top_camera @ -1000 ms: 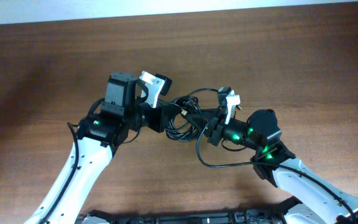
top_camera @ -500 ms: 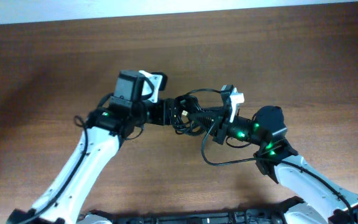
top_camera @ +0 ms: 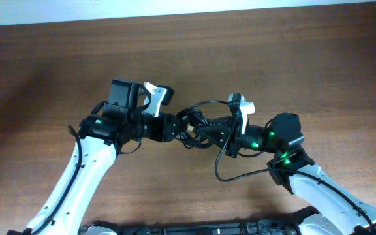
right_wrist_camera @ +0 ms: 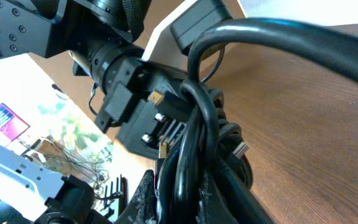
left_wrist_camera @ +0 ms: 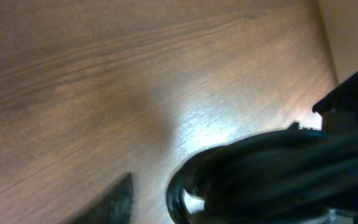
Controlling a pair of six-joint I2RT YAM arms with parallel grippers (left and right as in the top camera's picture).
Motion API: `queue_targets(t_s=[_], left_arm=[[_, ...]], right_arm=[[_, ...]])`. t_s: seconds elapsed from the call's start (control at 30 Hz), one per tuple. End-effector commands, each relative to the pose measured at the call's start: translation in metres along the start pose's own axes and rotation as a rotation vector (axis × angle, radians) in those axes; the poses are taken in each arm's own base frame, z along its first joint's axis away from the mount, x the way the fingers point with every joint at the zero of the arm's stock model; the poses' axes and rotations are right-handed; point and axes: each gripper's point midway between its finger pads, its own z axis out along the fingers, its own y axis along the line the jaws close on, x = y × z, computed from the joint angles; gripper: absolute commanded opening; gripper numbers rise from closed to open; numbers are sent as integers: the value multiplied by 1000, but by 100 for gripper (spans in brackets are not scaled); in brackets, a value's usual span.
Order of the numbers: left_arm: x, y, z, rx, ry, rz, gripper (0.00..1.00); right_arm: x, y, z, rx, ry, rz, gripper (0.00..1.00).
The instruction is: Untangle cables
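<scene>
Overhead view: two arms meet at mid-table, with their pincers nearly tip to tip.
Right gripper (top_camera: 206,130): clenched on the cables (right_wrist_camera: 201,124); in the right wrist view, black strands run out between its fingers.
Left gripper (top_camera: 178,126): pressed into the same bunch from the opposite side; I cannot tell whether it is released or gripping.
Cables: a black tangle between the two pincers. One loop arcs out on the far side, and one strand trails in a curve beneath the right arm.
Left wrist view: blurred black loops close to the lens.
Table (top_camera: 273,59): brown wood grain.
</scene>
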Motion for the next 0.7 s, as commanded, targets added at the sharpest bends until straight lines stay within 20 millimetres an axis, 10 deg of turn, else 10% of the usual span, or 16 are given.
queue_targets(t_s=[0.0,0.23,0.5,0.67], left_arm=[[0,33,3,-121,-1,-29,0],[-23,93,-21,-400,-166,-302,0],[-9,64,0,-376,-132,-443,0],[6,18,23,-238,-30,-376,0]], right_arm=[[-9,37,-1,-138,19,-93,5],[39,-52,-11,320,94,244,67],[38,-54,7,444,47,155,91],[38,-76,2,590,5,136,77]])
